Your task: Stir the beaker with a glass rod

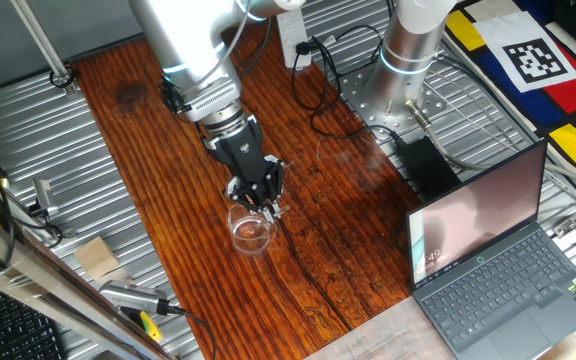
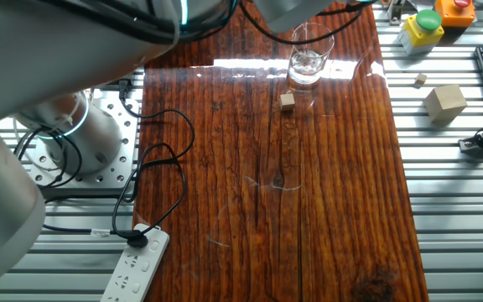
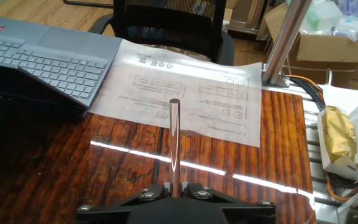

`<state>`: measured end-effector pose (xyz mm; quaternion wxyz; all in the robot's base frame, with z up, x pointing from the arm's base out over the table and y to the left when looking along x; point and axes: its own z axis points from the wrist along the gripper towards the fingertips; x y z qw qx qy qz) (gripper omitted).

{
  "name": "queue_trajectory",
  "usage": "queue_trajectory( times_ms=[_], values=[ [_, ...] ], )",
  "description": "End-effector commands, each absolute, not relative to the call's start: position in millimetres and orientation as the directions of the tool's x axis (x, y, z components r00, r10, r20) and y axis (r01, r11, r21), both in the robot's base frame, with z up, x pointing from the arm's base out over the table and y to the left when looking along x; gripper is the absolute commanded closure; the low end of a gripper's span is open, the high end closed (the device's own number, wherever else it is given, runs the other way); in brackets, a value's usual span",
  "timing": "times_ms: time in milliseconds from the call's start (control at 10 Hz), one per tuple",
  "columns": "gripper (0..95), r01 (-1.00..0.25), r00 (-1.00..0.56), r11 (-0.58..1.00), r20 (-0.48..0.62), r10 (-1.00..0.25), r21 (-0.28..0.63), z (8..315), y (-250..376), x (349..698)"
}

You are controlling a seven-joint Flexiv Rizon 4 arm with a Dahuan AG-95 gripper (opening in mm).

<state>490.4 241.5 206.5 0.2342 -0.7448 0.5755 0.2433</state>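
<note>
The clear beaker (image 1: 251, 232) stands upright on the dark wooden table (image 1: 168, 150), just below and in front of my gripper (image 1: 266, 207). It also shows in the other fixed view (image 2: 309, 57), where the gripper is out of frame. In the hand view my gripper (image 3: 174, 185) is shut on the glass rod (image 3: 174, 137), which sticks straight out from between the fingers. The fixed views do not show whether the rod's tip is inside the beaker. A small tan cube (image 2: 288, 101) lies on the table beside the beaker.
An open laptop (image 1: 498, 260) sits at the table's right end, also in the hand view (image 3: 42, 56). A larger tan block (image 2: 444, 101) lies off the wood. A second arm's base (image 1: 408, 50), cables (image 2: 153, 168) and a power strip (image 2: 137, 264) line one side.
</note>
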Motion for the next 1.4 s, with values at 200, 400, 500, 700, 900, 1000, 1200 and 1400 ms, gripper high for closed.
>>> queue_trajectory(
  times_ms=[200,400,500,700,900,1000,1200,1400],
  values=[
    [95.0,-0.972,0.215,-0.227,-0.631,-0.745,-0.062,208.7,240.5,496.9],
    [95.0,-0.974,0.207,-0.22,-0.631,-0.748,-0.058,208.4,242.6,503.0],
    [95.0,-0.974,0.206,-0.218,-0.632,-0.748,-0.06,207.9,243.7,503.5],
    [95.0,-0.974,0.209,-0.219,-0.632,-0.746,-0.064,204.4,251.6,505.9],
    [95.0,-0.973,0.213,-0.222,-0.633,-0.744,-0.067,206.1,255.9,504.0],
    [95.0,-0.972,0.217,-0.225,-0.633,-0.743,-0.069,207.5,256.7,500.8],
    [95.0,-0.972,0.218,-0.226,-0.635,-0.741,-0.069,207.0,256.6,495.1],
    [95.0,-0.971,0.217,-0.228,-0.64,-0.737,-0.068,208.3,253.7,493.6]
  ],
)
